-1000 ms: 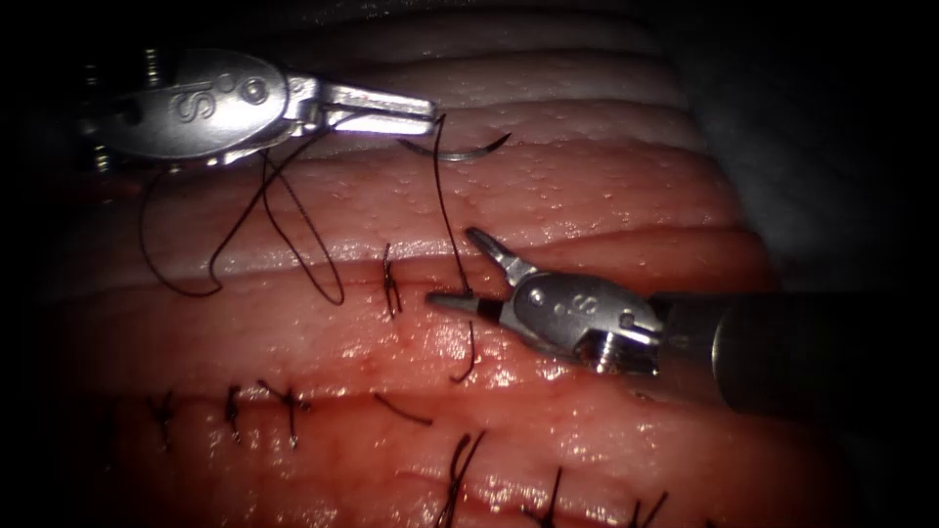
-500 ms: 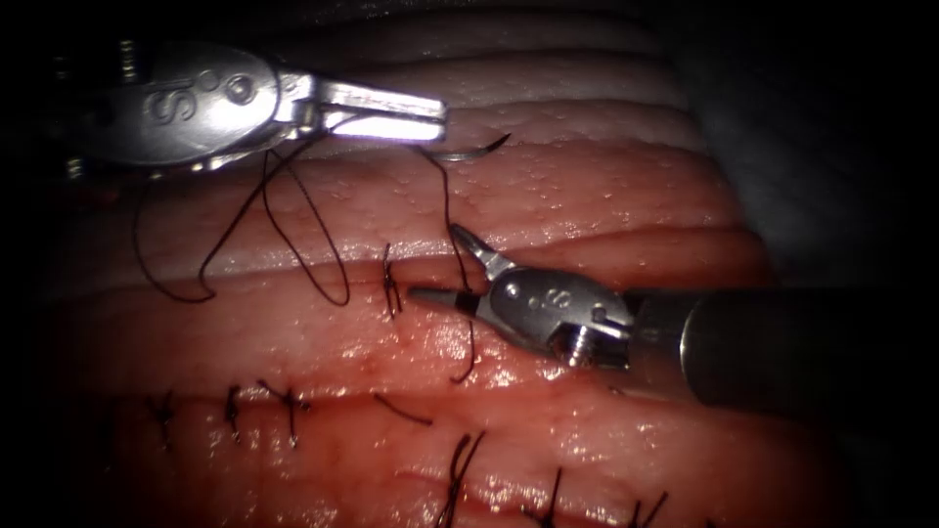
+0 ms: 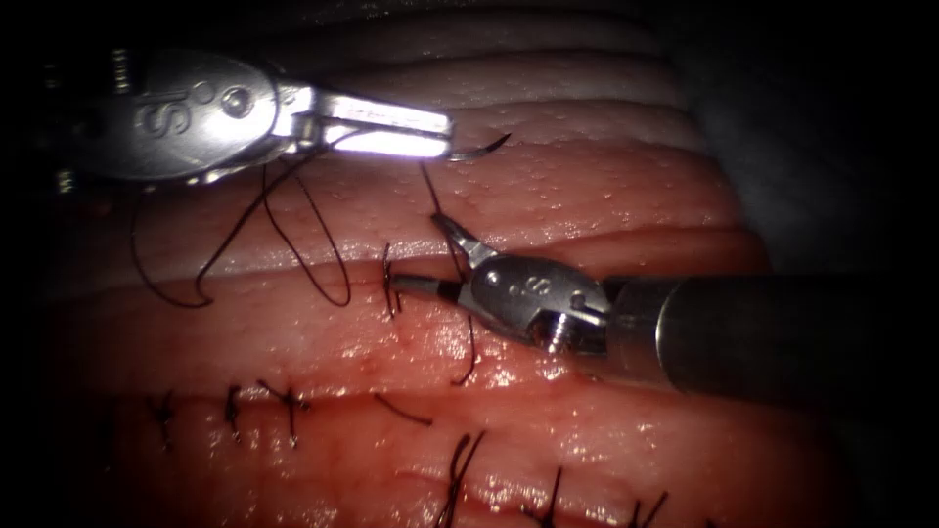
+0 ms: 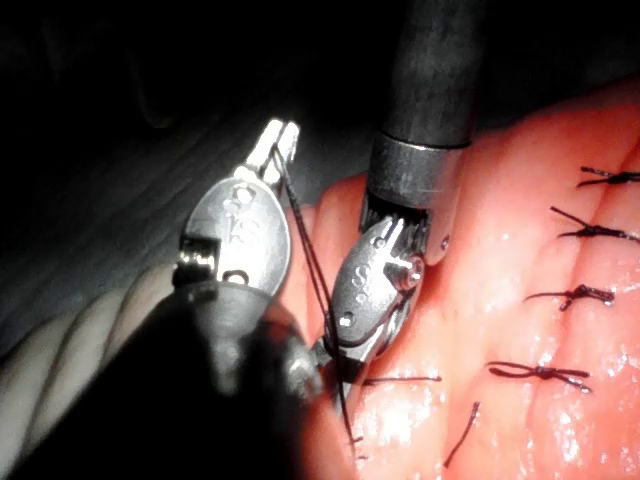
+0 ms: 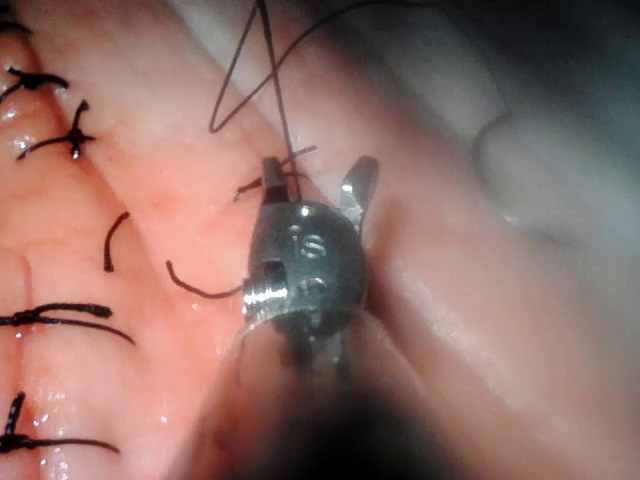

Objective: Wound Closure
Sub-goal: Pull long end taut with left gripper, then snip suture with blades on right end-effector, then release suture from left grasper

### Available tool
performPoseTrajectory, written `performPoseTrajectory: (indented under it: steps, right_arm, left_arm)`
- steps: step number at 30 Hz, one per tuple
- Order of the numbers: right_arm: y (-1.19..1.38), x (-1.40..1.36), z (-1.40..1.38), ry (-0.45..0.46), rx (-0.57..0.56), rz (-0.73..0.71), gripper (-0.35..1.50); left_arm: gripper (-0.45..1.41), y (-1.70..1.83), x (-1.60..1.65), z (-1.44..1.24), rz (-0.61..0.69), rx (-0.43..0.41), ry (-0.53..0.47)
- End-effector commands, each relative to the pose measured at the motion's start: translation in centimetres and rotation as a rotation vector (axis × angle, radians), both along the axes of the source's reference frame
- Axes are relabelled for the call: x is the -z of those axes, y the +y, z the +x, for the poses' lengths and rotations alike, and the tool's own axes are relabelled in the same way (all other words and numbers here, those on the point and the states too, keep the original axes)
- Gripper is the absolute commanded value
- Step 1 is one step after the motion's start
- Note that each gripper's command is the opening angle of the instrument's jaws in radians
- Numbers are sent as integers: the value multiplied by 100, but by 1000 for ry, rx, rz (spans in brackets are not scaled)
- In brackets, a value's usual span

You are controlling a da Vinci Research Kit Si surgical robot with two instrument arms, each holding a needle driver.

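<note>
The left hand [image 3: 430, 127] grips the thread; the needle lies loose on the tissue [image 3: 606, 196]. The right hand [image 3: 421, 259] gapes around the thread [image 3: 435, 200]; closing there risks fraying it or straining the fresh stitch [image 3: 390, 284].

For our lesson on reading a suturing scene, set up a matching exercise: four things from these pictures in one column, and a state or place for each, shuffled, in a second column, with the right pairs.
Column one:
1. left tool
2. right tool
3. needle
4. finished stitches

Column two:
A. jaws open, astride the thread
B. tied in rows along the tissue
C. jaws shut on the thread
D. curved, loose on the tissue, its tip jutting past jaws that don't hold it

Pairs: 1-C, 2-A, 3-D, 4-B
</note>
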State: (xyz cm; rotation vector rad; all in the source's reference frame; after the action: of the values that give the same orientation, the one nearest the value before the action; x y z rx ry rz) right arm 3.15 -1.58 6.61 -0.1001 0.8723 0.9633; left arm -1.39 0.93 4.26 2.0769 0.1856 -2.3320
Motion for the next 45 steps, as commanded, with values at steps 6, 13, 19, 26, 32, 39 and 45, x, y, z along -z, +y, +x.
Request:
performPoseTrajectory:
  steps: [6, 13, 19, 26, 32, 39, 45]
  right_arm:
    - [3, -6, 15, 5, -2, -1, -23]
    - [3, -8, 5, -18, -7, -33, -35]
    - [-19, 11, -50, -7, 101, -75, 108]
    - [-46, 35, -133, -31, 149, -107, 111]
    - [-45, 32, -165, -74, 121, -120, 110]
    - [-44, 32, -158, -79, 120, -123, 113]
    - [-45, 31, -157, -82, 122, -130, 113]
  left_arm:
    - [-45, 0, -1, -7, -6, -6, -6]
    - [-45, -4, 1, -2, -9, -18, -14]
    - [-45, -31, 4, 19, -38, -45, -28]
    - [-45, -109, 10, 32, -29, -123, -42]
    - [-45, -192, 6, 49, 33, -279, -84]
    - [133, -208, -6, 64, 123, -232, 1]
    - [140, -171, 3, 71, 177, -115, 10]
